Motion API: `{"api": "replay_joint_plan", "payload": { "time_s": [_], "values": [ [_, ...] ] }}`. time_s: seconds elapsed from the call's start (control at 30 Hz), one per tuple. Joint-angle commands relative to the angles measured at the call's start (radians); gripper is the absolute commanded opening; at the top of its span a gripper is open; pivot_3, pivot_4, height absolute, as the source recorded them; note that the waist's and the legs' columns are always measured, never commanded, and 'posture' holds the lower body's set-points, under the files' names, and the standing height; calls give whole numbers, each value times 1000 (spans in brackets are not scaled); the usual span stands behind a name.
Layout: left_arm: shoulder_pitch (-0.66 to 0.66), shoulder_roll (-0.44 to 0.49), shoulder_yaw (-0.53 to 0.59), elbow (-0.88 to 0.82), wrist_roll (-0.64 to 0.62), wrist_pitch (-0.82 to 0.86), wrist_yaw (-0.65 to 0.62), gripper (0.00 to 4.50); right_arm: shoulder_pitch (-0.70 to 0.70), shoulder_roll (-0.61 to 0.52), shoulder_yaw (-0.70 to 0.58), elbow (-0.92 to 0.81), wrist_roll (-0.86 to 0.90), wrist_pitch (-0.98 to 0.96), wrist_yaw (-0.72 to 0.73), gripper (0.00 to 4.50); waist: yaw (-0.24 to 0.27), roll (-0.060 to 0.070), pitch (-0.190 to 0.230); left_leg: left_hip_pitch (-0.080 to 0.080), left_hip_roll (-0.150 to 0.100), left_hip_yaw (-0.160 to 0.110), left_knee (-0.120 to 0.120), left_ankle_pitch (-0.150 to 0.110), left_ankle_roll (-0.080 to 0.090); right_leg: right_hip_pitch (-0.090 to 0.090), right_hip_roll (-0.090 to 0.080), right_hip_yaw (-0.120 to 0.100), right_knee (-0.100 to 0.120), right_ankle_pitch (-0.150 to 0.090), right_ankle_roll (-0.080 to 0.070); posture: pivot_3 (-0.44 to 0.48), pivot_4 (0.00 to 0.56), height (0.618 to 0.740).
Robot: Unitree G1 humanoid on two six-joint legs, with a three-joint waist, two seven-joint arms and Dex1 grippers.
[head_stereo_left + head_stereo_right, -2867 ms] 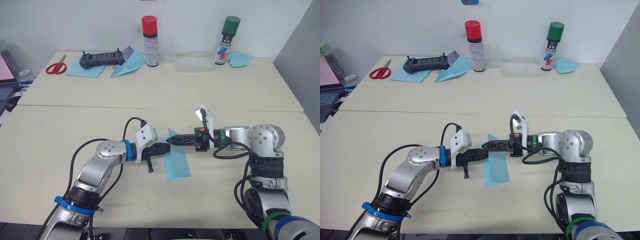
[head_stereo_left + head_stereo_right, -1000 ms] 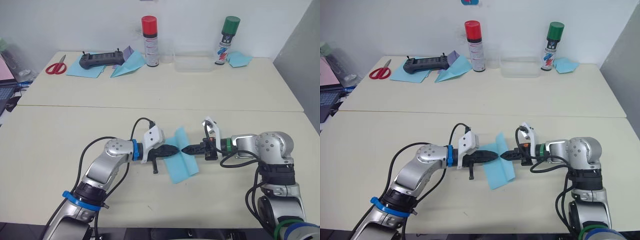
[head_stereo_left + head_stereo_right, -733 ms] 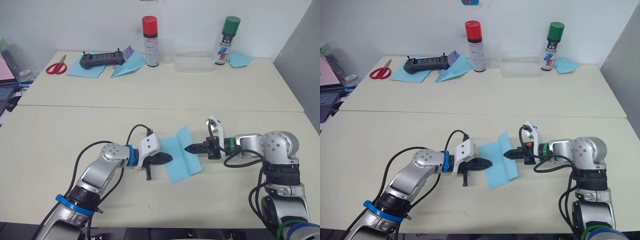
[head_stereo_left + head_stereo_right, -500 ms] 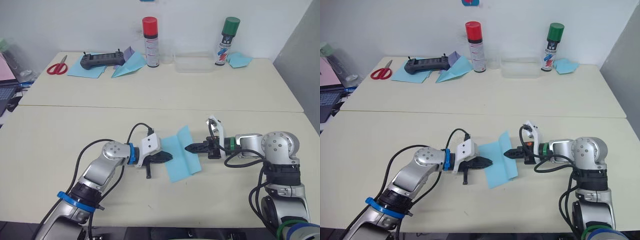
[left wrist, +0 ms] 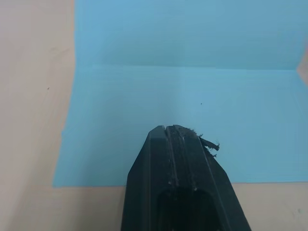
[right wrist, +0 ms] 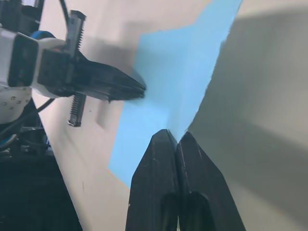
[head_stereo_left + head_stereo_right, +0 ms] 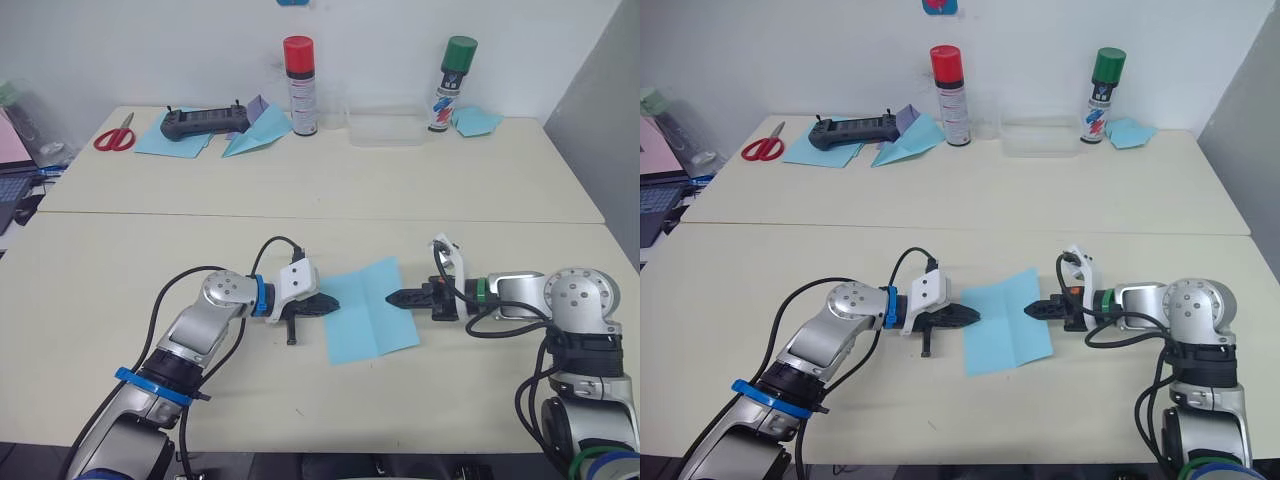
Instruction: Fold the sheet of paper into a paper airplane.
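The sheet of paper is light blue and lies opened out on the near table, with one crease running down its middle. My left gripper is shut, its tip resting on the sheet's left edge. From the right comes my right gripper, shut on the sheet's right edge. That edge looks slightly lifted, with a shadow under it. The two tips face each other across the crease.
Along the far table stand a red-capped spray can, a green-capped can and a clear box. A black controller, red scissors, a wider blue dart and a small blue lump lie there too.
The sheet has opened from a narrow folded strip into a wide flat piece. My right gripper drew back to the right with its edge. The left gripper stayed at the left edge.
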Motion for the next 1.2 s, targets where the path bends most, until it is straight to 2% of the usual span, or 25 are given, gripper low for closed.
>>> {"api": "replay_joint_plan", "payload": {
  "time_s": [0.03, 0.33, 0.63, 1.17, 1.2],
  "values": [
    [6, 14, -8, 41, 51, 10, 10, 0, 24, -25, -3, -32, 30, 8, 15, 46, 0, 0, 0, 0, 0, 0, 0, 0, 0, 0, 0, 0, 0, 0, 0, 0, 150, 740],
    [20, 13, -12, 19, 50, 19, 17, 0, 131, -28, 6, -117, 117, 8, -25, 46, 1, 0, 0, 0, 0, 0, 0, 0, 0, 0, 0, 0, 0, 0, 0, 0, 150, 740],
    [29, 30, -21, 11, 55, 22, -3, 0, 112, -8, -10, -97, 46, -29, -34, 46, 1, 0, 0, 0, 0, 0, 0, 0, 0, 0, 0, 0, 0, 0, 1, 0, 150, 740],
    [62, 42, -20, -32, 58, 35, 5, 0, 110, -37, 50, -113, -53, -82, 70, 46, 0, 1, -1, 0, 0, 0, 0, 0, 0, 0, 0, 0, -1, 0, 1, 0, 150, 740],
    [64, 42, -20, -35, 57, 36, 6, 0, 107, -37, 47, -111, -58, -88, 74, 205, 0, 1, -1, 0, 0, 0, 0, 0, 0, 0, 0, 0, -1, 0, 1, 0, 150, 740]
  ]
}}
